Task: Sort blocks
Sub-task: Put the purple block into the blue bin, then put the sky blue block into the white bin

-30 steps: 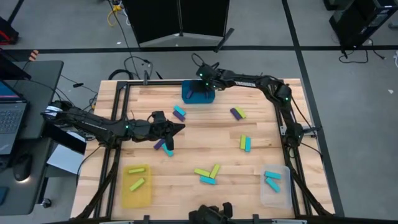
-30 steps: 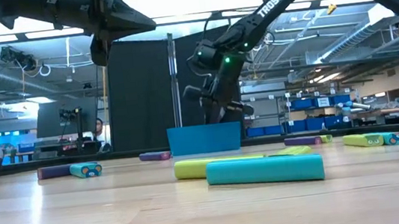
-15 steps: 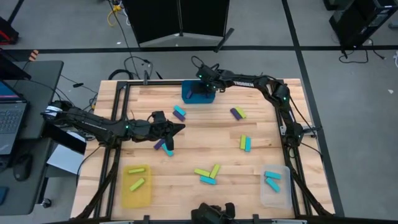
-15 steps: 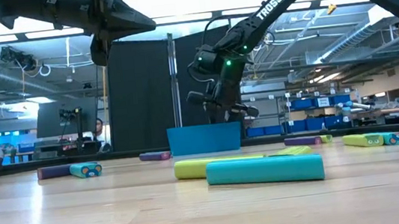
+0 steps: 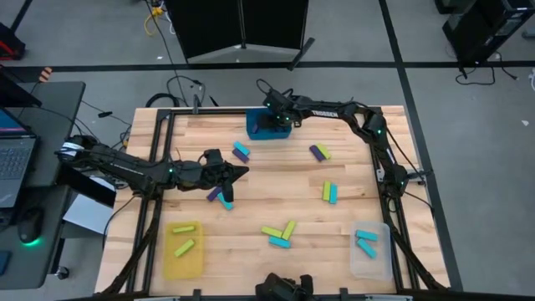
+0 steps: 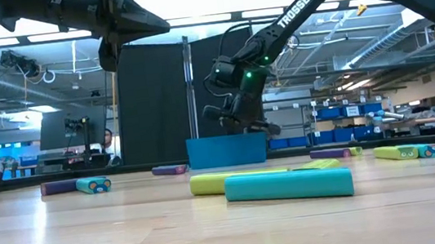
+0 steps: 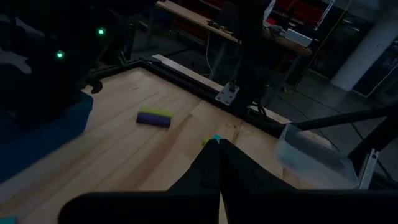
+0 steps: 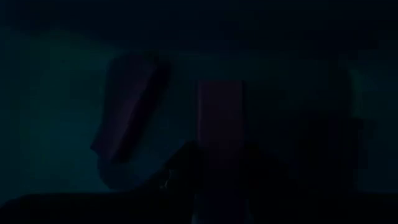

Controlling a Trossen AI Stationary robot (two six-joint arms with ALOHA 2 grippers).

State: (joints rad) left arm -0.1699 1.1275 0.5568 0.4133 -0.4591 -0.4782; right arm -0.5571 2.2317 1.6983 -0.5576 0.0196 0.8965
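Observation:
My right gripper (image 5: 276, 119) reaches slanting down into the blue bin (image 5: 256, 131) at the table's far edge, shut on a purple block (image 8: 219, 112). Another purple block (image 8: 127, 118) lies on the bin's floor. My left gripper (image 5: 244, 171) hangs shut above the table's left middle, touching nothing. Below it lie a purple and a cyan block (image 5: 221, 197). More purple, lime and cyan blocks lie in small groups: (image 5: 241, 151), (image 5: 320, 152), (image 5: 329, 192), (image 5: 280, 234). My right gripper pinches the purple block between its two fingers at the block's end nearest the wrist (image 8: 219, 155). The fingers come from above, slanting down into the blue bin, and the block sticks out beyond them along their line. Whether its free end touches the bin floor I cannot tell.
A yellow bin (image 5: 167, 259) with lime blocks stands at the near left corner. A clear bin (image 5: 380, 263) with cyan blocks stands at the near right corner. A dark frame rail (image 5: 159, 150) runs around the wooden table.
My right gripper has sunk lower into the blue bin, still shut on the purple block, and has tipped a little.

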